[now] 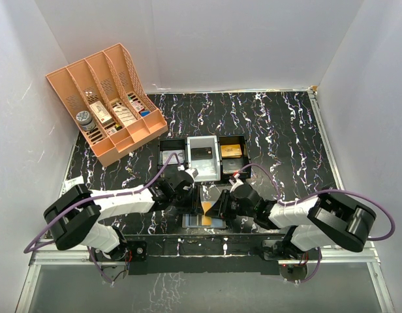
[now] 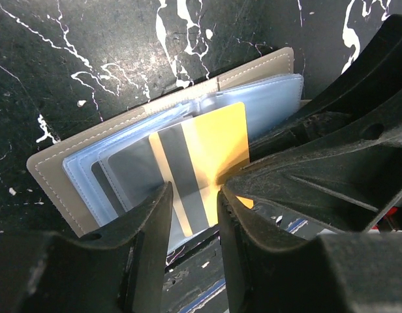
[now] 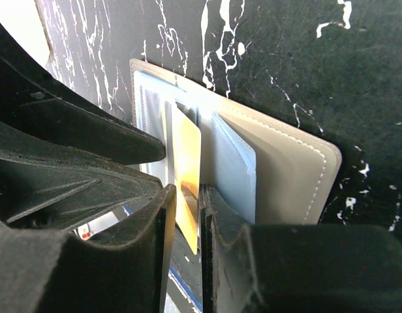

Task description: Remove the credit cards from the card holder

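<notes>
1. The card holder point(image 1: 202, 222) lies open on the black marbled table point(image 1: 286, 130), at its near edge and between the two arms. Its clear plastic sleeves are fanned up.
2. The right gripper point(image 3: 187, 190) is slightly open at a gold-orange card with grey stripes point(image 3: 186, 156). The card is in the holder, with its far end among the sleeves.
3. The left gripper point(image 2: 194, 193) sits low over the same card point(image 2: 214, 147) with its fingers narrowly apart. I cannot tell whether they grip a sleeve or only press down.
4. A grey card point(image 2: 123, 175) remains in a sleeve to the left.
5. Farther off, a white tray point(image 1: 190, 156) holds a dark card point(image 1: 201, 154), and the black tray point(image 1: 245, 151) to its right holds a tan one point(image 1: 231, 151).
6. This appears to be the step of pulling one card out. The next move calls for drawing the card straight along its sleeve while the holder stays pinned, then carrying it to a tray.
</notes>
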### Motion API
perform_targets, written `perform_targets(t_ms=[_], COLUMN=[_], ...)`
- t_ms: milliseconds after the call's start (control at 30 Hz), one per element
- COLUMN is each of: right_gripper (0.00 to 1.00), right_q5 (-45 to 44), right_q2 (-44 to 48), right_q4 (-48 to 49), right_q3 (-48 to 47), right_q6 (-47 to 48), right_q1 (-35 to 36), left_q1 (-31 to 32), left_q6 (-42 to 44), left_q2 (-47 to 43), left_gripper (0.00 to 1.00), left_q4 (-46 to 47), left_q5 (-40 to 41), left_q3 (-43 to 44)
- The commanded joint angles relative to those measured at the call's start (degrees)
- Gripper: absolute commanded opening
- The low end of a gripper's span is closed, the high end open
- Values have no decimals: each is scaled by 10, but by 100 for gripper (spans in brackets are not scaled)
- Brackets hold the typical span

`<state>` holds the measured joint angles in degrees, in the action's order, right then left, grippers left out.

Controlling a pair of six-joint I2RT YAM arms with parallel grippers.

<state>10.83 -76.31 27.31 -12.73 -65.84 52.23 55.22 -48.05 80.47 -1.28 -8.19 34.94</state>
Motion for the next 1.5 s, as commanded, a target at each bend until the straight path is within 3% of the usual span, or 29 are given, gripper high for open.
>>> perform_targets(t_ms=[0,67,200,400,767,900,1100,1200,1467], right_gripper=[21,19,5,0,28,30,15,1,0], right_q5=[22,31,27,25,24,7,17,27,-67], right_q2=[-23,-35,-24,33,30,39,34,28,172], right_q4=[80,100,102,33,8,-1,25,45,-176], right_q3=[6,6,16,28,19,22,26,25,-21], right_q6=[-8,-9,-13,13,9,1,-24,-32,68], right_q1=[-2,-2,-4,-31,-37,-38,-42,-42,-44], left_q1=[12,13,14,14,14,14,14,14,14], left_q6=[-7,-9,-5,2,3,4,4,5,2], left_q2=[14,11,11,4,3,9,5,0,-65], left_gripper=[32,32,30,29,26,26,25,25,28], left_q4=[-41,-37,-51,-70,-62,-63,-57,-56,-81], left_q5=[19,18,26,39,34,31,28,26,59], left_q3=[-30,-35,-27,-25,-24,-23,-26,-27,-27])
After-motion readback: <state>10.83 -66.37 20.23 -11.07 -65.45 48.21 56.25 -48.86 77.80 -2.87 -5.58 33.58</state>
